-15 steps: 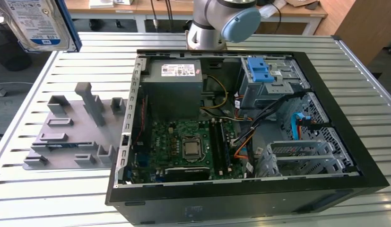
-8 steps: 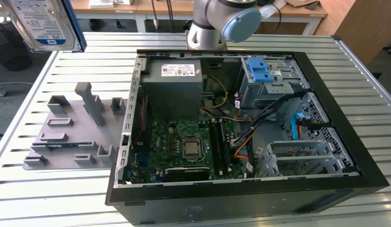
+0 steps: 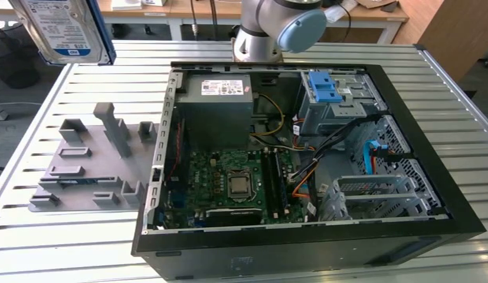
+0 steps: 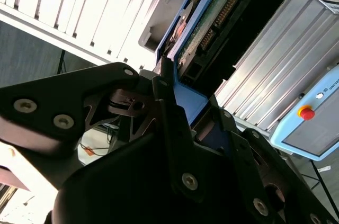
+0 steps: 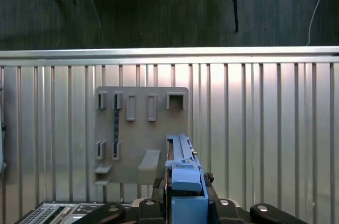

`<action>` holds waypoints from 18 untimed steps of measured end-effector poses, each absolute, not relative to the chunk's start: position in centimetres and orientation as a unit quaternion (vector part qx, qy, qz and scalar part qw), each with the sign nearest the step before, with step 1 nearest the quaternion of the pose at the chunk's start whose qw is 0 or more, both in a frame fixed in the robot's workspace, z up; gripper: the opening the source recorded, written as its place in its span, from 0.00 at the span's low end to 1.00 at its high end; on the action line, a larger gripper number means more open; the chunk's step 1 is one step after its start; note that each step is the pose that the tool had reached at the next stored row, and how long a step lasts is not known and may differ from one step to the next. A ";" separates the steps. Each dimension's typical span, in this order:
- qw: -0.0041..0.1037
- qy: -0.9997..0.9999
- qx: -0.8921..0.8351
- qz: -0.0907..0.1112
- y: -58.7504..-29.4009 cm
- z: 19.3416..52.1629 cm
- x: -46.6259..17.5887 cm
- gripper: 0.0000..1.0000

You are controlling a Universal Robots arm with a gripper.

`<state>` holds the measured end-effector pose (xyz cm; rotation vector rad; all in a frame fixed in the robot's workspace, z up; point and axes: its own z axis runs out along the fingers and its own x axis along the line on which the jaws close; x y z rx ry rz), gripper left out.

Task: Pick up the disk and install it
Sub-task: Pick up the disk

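The disk (image 3: 61,29) hangs in the air in the upper corner on the exterior view's left, well clear of the open computer case (image 3: 432,177) and above the slatted metal table (image 3: 86,247). It is a flat silver rectangle. Its broad face carries a white label (image 3: 55,23) with a blue band along the lower edge, and a blue plastic rail (image 3: 102,32) runs down the side facing the exterior view's right. In the second wrist view the gripper (image 4: 186,99) has its black jaws closed on the disk, clamped across the blue rail at one end. Beyond the jaws the disk's other face shows a green circuit board (image 4: 212,15) with a row of connector pins. A pale blue handheld controller with a red button (image 4: 305,112) lies on the slats near it. In the first wrist view the disk appears edge-on, a thin blue-capped slab rising between the jaws. Farther off on the table lies a grey holder plate (image 5: 140,128) with upright slots. Inside the case in the exterior view are a grey power-supply box (image 3: 216,112), a green mainboard (image 3: 228,177) and a blue latch on a grey metal cage (image 3: 326,91) at the far side.
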<state>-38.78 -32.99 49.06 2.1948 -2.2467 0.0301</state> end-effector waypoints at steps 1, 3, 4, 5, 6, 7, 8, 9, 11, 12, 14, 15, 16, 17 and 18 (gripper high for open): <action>0.000 -0.715 0.699 0.010 -33.0 49.1 -38.6 0.36; 0.000 -0.715 0.699 0.010 -33.0 49.1 -38.3 0.36; 0.000 -0.715 0.699 0.010 -33.0 49.1 -38.1 0.36; 0.000 -0.715 0.699 0.010 -33.0 49.1 -38.0 0.36; 0.000 -0.715 0.699 0.010 -33.0 49.1 -37.8 0.36; 0.000 -0.715 0.699 0.010 -33.0 49.1 -37.6 0.36; 0.000 -0.715 0.699 0.010 -33.0 49.1 -37.5 0.36; 0.000 -0.715 0.699 0.010 -33.0 49.1 -37.3 0.36; 0.000 -0.715 0.699 0.010 -33.0 49.1 -37.0 0.36; 0.000 -0.715 0.699 0.010 -33.0 49.1 -36.8 0.36; 0.000 -0.715 0.699 0.010 -33.0 49.1 -36.5 0.36; 0.000 -0.715 0.699 0.010 -33.0 49.1 -36.3 0.36; 0.000 -0.715 0.699 0.010 -33.0 49.1 -36.1 0.36; 0.000 -0.715 0.699 0.010 -33.0 49.1 -36.0 0.36; 0.000 -0.715 0.699 0.010 -33.0 49.1 -35.8 0.36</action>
